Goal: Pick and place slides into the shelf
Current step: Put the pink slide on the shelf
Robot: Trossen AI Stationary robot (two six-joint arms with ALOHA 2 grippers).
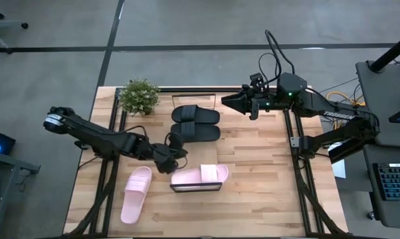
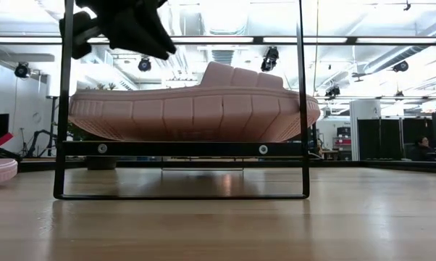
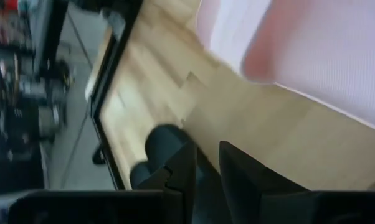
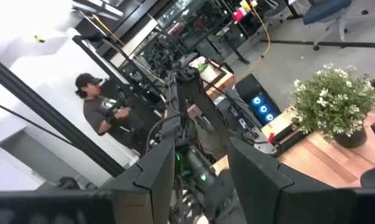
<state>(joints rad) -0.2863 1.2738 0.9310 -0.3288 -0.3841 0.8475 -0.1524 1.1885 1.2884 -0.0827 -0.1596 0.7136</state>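
Observation:
One pale pink slide [image 1: 201,175] lies on its sole on the top plank of the shelf [image 1: 197,188], a narrow rack with a dark frame; the low view shows the slide [image 2: 196,109] on the rack [image 2: 182,148]. My left gripper [image 1: 167,160] hovers just left of that slide's end, open by a narrow gap and empty; the slide shows ahead of it in the left wrist view [image 3: 312,50]. The other pink slide [image 1: 137,194] lies on the table at the near left. The black pair [image 1: 195,123] lies side by side farther back. My right gripper [image 1: 228,101] is open and empty above the far edge.
A small potted plant [image 1: 139,95] stands at the table's far left corner. Dark frame rails run along the table's left [image 1: 110,166] and right [image 1: 300,179] sides. Bare wood lies right of the shelf. A person [image 4: 103,112] stands in the room beyond the table.

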